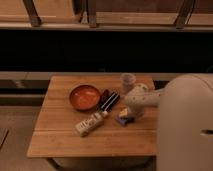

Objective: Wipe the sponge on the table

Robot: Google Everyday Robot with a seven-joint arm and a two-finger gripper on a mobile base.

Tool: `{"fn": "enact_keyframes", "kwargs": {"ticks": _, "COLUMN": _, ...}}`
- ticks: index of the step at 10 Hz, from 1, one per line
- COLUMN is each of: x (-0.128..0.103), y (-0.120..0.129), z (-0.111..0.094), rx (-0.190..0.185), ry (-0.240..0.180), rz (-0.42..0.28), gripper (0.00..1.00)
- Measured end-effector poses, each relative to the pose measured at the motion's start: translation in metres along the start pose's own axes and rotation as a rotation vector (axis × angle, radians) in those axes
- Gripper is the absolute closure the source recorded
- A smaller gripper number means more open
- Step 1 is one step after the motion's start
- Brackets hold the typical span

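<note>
1 robot body (pixel 186 131), pale and rounded, fills the near right corner and overlaps the right end of the tabletop.

1 tabletop (pixel 60 141), light-brown wooden planks, rectangular, near edge bare.

1 carton (pixel 90 123), tan and white, oblong, lying on its side at a slant, left of centre and nearest the front edge of all items.

1 sponge (pixel 122 120), small, pale blue, resting on the tabletop just right of the carton's far end and directly beneath the end effector.

1 end effector (pixel 126 115), pointing down at the sponge, fingers pressed together and pinching it; a yellowish patch shows at the contact point.

1 arm (pixel 143 97), white, reaching leftward from the robot body over the right half of the tabletop.

1 black object (pixel 110 101), elongated, lying at a slant between the bowl and the arm, apart from the sponge.

1 dark red item (pixel 105 93), small, just beside the bowl's right rim; its kind cannot be told.

1 bowl (pixel 84 97), orange, round, upright, near the middle.

1 cup (pixel 128 81), pale, upright, near the far edge, beyond the arm.

1 dark wall band (pixel 100 50) beyond the tabletop, with framed panels above it.
</note>
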Motion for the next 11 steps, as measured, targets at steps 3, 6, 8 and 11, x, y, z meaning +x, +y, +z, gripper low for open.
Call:
{"fn": "enact_keyframes", "kwargs": {"ticks": 3, "x": -0.062, "y": 0.011, "z": -0.023, "rx": 0.04, "ry": -0.118, "rz": -0.014, "gripper": 1.0}}
{"fn": "enact_keyframes", "kwargs": {"ticks": 6, "x": -0.076, "y": 0.04, "z": -0.017, "rx": -0.001, "ry": -0.13, "rz": -0.043, "gripper": 1.0}}
{"fn": "enact_keyframes", "kwargs": {"ticks": 8, "x": -0.07, "y": 0.068, "z": -0.012, "rx": -0.052, "ry": -0.121, "rz": -0.069, "gripper": 1.0}}
{"fn": "enact_keyframes", "kwargs": {"ticks": 11, "x": -0.049, "y": 0.118, "z": -0.024, "rx": -0.158, "ry": -0.118, "rz": -0.123, "gripper": 1.0}}
